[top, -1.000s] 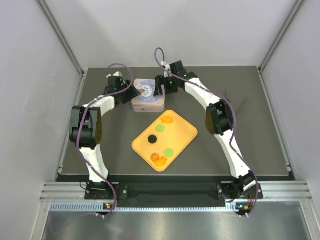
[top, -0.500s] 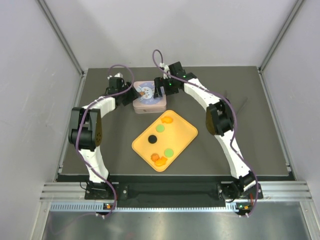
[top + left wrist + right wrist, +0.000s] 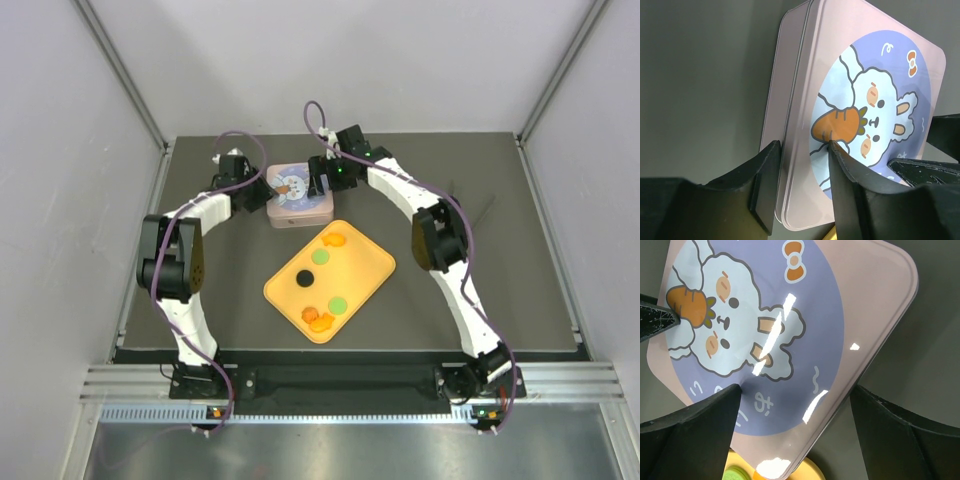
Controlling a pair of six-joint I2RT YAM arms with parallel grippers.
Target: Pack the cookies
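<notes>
Your left claw (image 3: 804, 150) has its two fingers apart. One finger sits outside the left wall of the pink bunny tin (image 3: 785, 100). The other finger is over the tin's closed lid (image 3: 880, 75). Your right claw (image 3: 795, 390) is spread wide over the right part of the same lid. The cookies (image 3: 339, 303) lie on the yellow tray (image 3: 372, 266), just in front of the tin. They are orange, green and one black.
</notes>
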